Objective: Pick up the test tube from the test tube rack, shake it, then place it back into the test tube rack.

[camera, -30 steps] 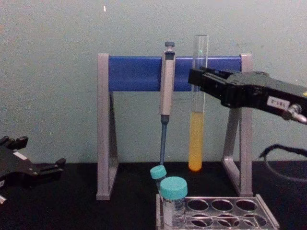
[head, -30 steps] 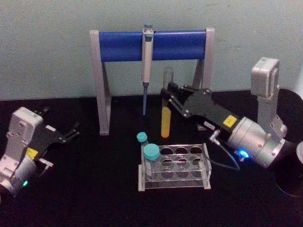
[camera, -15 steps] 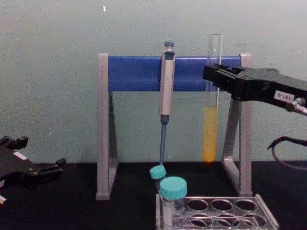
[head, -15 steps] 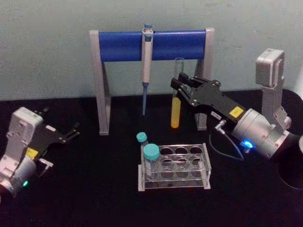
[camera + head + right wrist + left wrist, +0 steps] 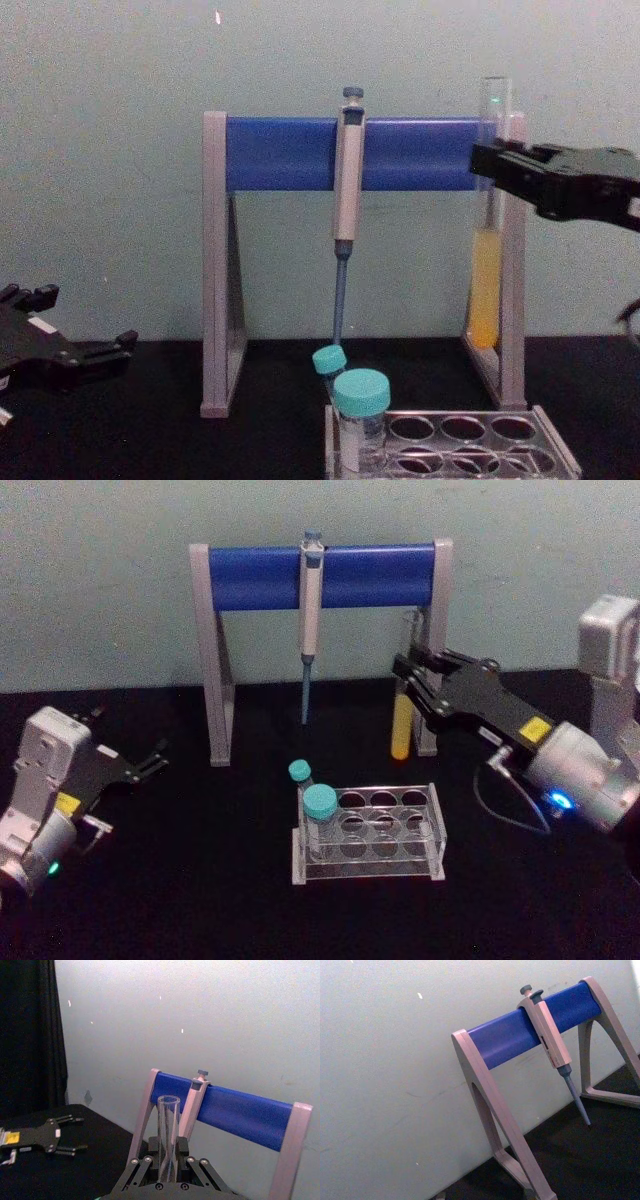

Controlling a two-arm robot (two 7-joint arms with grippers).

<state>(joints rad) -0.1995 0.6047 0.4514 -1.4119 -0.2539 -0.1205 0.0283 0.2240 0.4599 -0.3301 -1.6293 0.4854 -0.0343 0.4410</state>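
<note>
clear glass test tube [image 5: 401,735] (glossy), translucent plastic test tube rack [image 5: 366,867].

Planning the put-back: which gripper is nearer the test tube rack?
Right. Right gripper holds the test tube above and behind the rack; left gripper rests far to its left.

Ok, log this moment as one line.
right gripper: shut on test tube, upright, clear of table | test tube rack: tube not in it | left gripper: open, parked at left

I see a tall grey-legged stand [image 5: 250,578] with a blue crossbar on the black table [image 5: 200,880] before the pale wall [image 5: 100,580], a grey-blue pipette [image 5: 311,600] hanging from its bar, and two teal-capped vials [image 5: 320,802] in front, the larger upright, the smaller leaning.
</note>
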